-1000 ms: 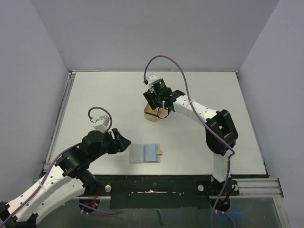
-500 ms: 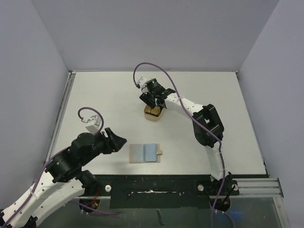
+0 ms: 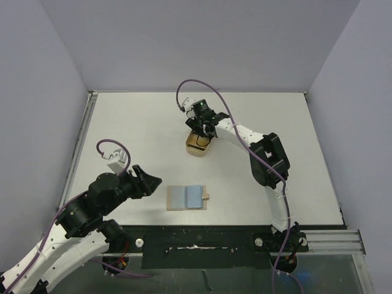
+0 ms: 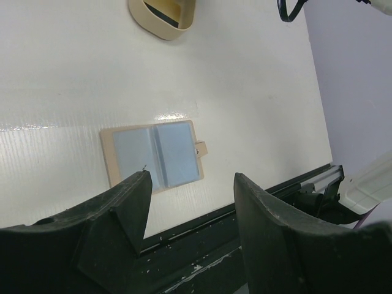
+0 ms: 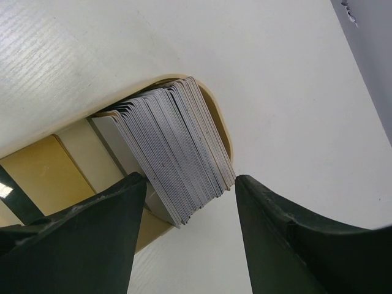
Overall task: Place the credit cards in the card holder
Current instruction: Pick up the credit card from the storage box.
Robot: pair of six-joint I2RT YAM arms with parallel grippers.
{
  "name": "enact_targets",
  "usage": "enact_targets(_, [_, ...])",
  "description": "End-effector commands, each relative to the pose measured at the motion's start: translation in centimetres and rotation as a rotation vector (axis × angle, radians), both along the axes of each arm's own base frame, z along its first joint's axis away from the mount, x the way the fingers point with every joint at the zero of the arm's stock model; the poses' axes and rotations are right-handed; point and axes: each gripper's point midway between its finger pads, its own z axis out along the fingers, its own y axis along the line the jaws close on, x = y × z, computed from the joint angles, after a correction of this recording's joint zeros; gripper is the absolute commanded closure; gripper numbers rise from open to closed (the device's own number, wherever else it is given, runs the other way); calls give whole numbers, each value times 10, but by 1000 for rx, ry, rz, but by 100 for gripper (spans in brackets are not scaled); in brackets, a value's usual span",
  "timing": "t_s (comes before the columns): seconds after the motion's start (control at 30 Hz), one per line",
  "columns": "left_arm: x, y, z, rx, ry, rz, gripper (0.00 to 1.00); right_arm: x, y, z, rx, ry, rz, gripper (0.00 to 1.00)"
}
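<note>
Left gripper [image 4: 191, 184] and right gripper [image 5: 187, 184] jaws both gape open; we should nip only the outermost of the credit cards [image 5: 174, 147] from the tray [image 5: 222, 122].

Open card holder [image 4: 154, 155] flat on table [image 4: 257, 92], tan tray [image 4: 160, 18] beyond, end effector [image 4: 193, 179] spread

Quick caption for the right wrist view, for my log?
Open right gripper poised at a packed stack of credit cards standing on edge in the tan tray.
</note>
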Motion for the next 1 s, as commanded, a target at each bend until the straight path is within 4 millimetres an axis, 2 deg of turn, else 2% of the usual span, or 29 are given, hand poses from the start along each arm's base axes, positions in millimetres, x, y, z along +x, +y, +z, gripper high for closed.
enact_targets(0.0, [3,1,20,-28,-56,8,45,18,2,24,13,-82,-15,41])
enact_targets(0.13, [3,1,19,-26,-55,10,45,18,7,29,25,-91,-1,41])
enact_targets(0.23, [4,1,19,-20,-53,11,45,18,9,31,23,-102,12,33])
enact_targets(0.73, [5,1,18,-16,-51,17,44,14,12,12,-25,-63,59,28])
enact_targets(0.87, [6,2,18,-13,-53,20,45,15,14,7,-37,-60,63,27])
enact_targets(0.97, [6,2,17,-11,-51,19,45,20,10,10,-47,-84,34,31])
